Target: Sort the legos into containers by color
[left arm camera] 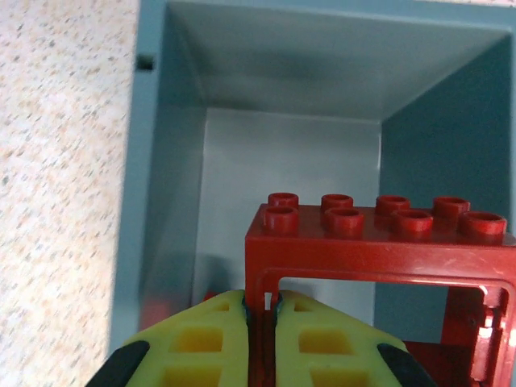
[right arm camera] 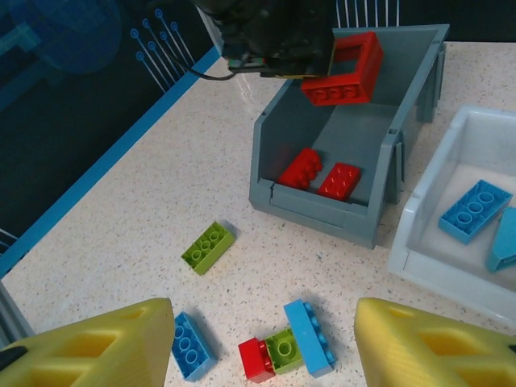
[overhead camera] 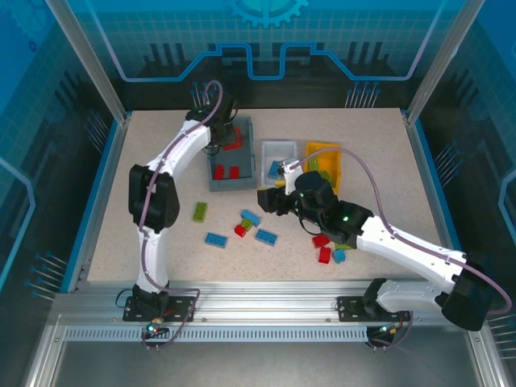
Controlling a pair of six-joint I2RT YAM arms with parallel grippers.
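Observation:
My left gripper (overhead camera: 229,139) hangs over the dark grey bin (overhead camera: 251,172), shut on one side of the red square frame (left arm camera: 379,234); the right wrist view has the frame (right arm camera: 345,68) above the bin's far end. Two red bricks (right arm camera: 321,174) lie in the bin's near end. My right gripper (overhead camera: 266,200) stands open above the table's middle, nothing between its fingers (right arm camera: 121,347). Below it lie a lime brick (right arm camera: 208,247), a blue brick (right arm camera: 187,345) and a joined red, green and blue cluster (right arm camera: 284,351).
The white bin (overhead camera: 278,147) holds blue bricks (right arm camera: 476,211). The orange-yellow bin (overhead camera: 324,150) stands to its right, partly behind my right arm. More red, blue and green bricks (overhead camera: 325,255) lie near the right forearm. A blue brick (overhead camera: 266,236) sits mid-table.

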